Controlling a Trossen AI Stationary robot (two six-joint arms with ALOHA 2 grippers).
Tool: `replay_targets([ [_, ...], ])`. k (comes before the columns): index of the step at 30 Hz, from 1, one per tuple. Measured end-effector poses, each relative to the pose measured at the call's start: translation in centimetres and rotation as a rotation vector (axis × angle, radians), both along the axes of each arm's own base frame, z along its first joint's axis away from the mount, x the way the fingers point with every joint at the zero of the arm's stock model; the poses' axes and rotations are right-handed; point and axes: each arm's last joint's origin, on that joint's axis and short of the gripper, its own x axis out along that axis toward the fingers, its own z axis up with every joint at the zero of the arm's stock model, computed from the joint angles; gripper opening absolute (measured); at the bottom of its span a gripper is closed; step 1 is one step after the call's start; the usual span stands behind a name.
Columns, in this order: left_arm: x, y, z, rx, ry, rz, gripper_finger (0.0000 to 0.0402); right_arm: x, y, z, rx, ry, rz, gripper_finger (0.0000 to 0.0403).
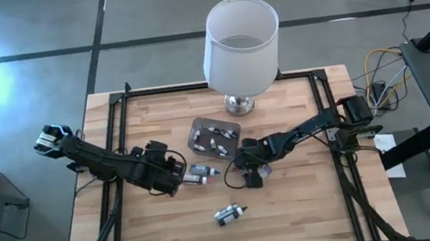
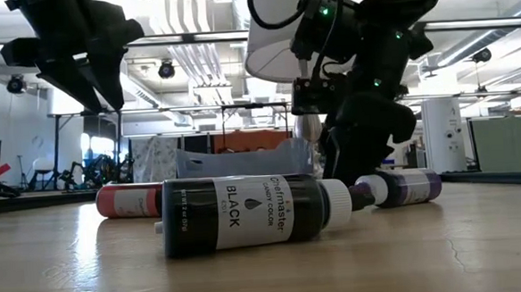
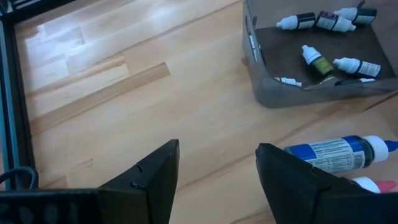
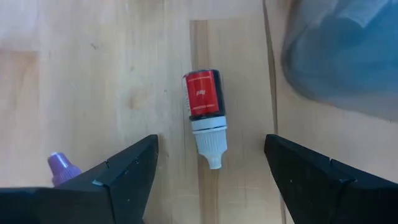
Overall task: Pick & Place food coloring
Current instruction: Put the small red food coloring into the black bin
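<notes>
Several food coloring bottles lie on their sides on the wooden table. My right gripper (image 4: 211, 138) (image 1: 247, 172) is open and points down over a bottle with a red label and white cap (image 4: 204, 106). One finger stands on either side of that bottle, clear of it. A purple cap (image 4: 60, 165) shows beside one finger. My left gripper (image 3: 217, 149) (image 1: 173, 167) hangs open above the table, next to a blue bottle (image 3: 339, 152) and a pink one (image 3: 373, 185). A black bottle (image 1: 230, 214) (image 2: 246, 214) lies nearer the front edge.
A small greyish tub (image 1: 215, 134) (image 3: 311, 93) holding several little bottles sits mid-table between the two grippers. A lamp with a white shade (image 1: 240, 44) stands behind it at the far edge. Bare wood stretches toward the table's near and left sides.
</notes>
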Motion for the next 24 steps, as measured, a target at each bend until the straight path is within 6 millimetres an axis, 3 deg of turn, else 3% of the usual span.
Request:
replay_targets([
  [14, 0.7, -0.3, 0.0, -0.052, -0.063, -0.008, 0.019, 0.4, 0.0, -0.1, -0.001, -0.008, 0.031, 0.0212],
  [19, 1.0, -0.5, 0.5, -0.063, -0.092, -0.008, 0.019, 0.5, 0.0, 0.0, -0.008, -0.013, 0.061, 0.0165],
  [24, 1.2, -0.5, 1.0, -0.033, -0.092, -0.042, 0.019, 0.7, 0.1, 0.4, 0.007, -0.009, 0.065, 0.0092],
])
